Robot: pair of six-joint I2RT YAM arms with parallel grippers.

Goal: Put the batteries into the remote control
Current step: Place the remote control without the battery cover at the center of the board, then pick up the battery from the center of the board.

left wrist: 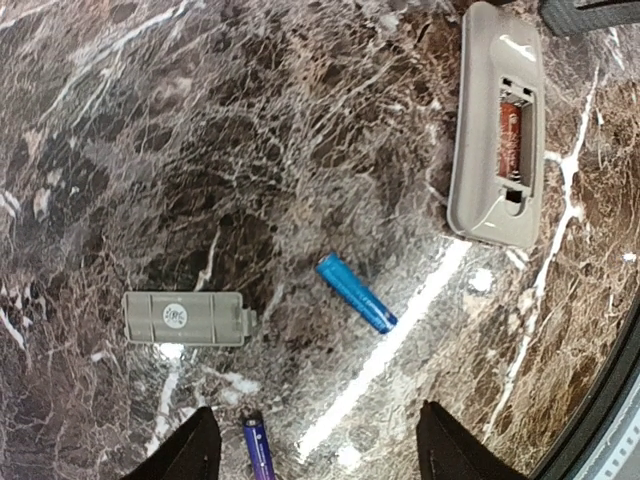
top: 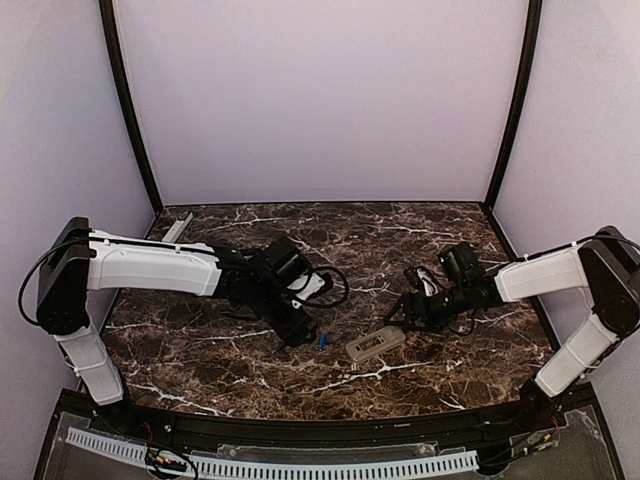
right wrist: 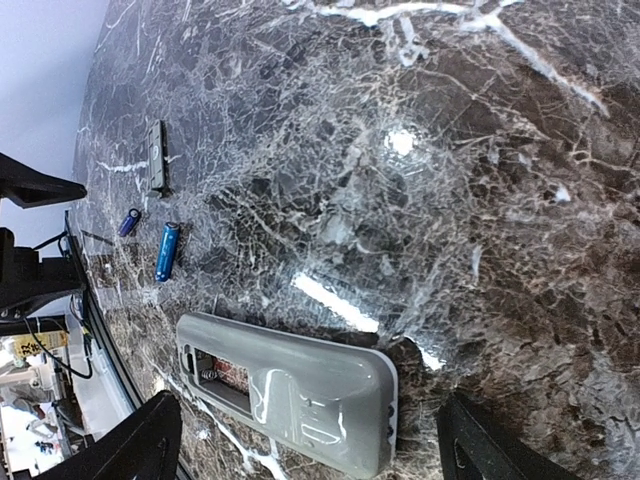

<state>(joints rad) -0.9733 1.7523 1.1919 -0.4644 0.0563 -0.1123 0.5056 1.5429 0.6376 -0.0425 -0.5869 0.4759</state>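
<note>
Two batteries lie loose on the table, apart from the remote control, which rests face down with its battery bay uncovered. The cover sits off to one side of them. In the left wrist view the left gripper hangs released, and the second battery lies on the table between its spread fingers, nearer one finger than the other.

That battery looks like the one to take. A good pick would centre the gripper over it first, turn the wrist so the fingers close across the slim body instead of along it, and pinch near the middle (a cylinder this thin will likely roll away if one finger touches first). The end that should face the spring needs checking before the lift, because a wrist turn is easier now than over the bay.

The right gripper is also released, with one finger on either side of the remote control. Whether either finger touches it I cannot tell from this angle. Closing it lightly on the casing would probably keep the bay from sliding during insertion.
</note>
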